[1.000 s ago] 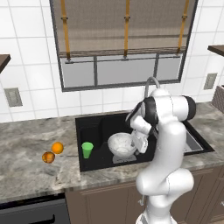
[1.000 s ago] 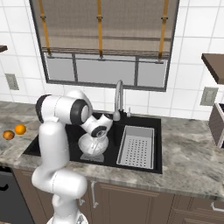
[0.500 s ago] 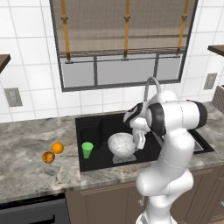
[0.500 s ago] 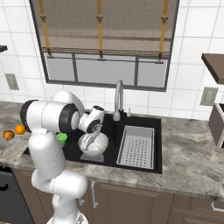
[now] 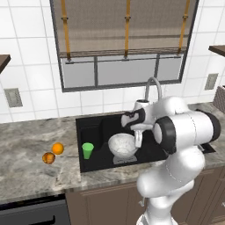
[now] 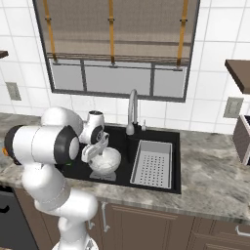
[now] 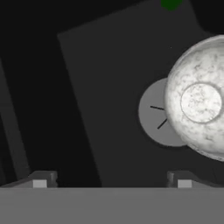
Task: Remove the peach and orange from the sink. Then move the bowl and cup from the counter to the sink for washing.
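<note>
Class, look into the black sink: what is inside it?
Inside the sink stand the green cup and the whitish bowl, which sits partly over the grey drain plate, hiding part of it.

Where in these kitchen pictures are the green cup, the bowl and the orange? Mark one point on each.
green cup (image 5: 88, 150), left base view, on the middle of its side wall.
bowl (image 7: 201, 103), hand view, on the flat inner bottom.
orange (image 5: 57, 148), left base view, on the centre of the fruit.

In the hand view, the bowl (image 7: 197, 100) is cut off by the right edge and partly covers the drain plate (image 7: 157, 114); the green cup (image 7: 170, 4), probably, is clipped at the top edge.
</note>
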Controlling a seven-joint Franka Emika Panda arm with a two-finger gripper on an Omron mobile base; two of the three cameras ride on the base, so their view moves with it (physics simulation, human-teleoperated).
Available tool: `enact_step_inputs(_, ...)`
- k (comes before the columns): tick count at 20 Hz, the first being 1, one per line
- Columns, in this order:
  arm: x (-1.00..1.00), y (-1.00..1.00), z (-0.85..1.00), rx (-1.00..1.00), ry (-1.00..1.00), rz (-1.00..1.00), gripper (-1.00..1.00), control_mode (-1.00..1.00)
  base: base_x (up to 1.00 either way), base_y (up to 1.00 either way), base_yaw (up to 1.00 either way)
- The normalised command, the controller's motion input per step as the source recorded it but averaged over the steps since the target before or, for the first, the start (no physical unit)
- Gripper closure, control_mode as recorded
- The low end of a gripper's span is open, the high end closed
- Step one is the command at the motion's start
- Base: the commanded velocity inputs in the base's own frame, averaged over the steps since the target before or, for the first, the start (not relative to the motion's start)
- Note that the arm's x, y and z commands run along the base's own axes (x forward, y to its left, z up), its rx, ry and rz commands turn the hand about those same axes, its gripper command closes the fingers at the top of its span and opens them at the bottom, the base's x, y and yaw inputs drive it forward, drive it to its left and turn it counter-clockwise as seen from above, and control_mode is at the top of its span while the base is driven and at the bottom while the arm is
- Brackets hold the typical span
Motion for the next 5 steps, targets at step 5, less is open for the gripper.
enact_step_inputs(5,-0.22,0.06,0.4,-0.15,0.0,-0.07,-1.0,-1.0,0.0,0.0,0.0)
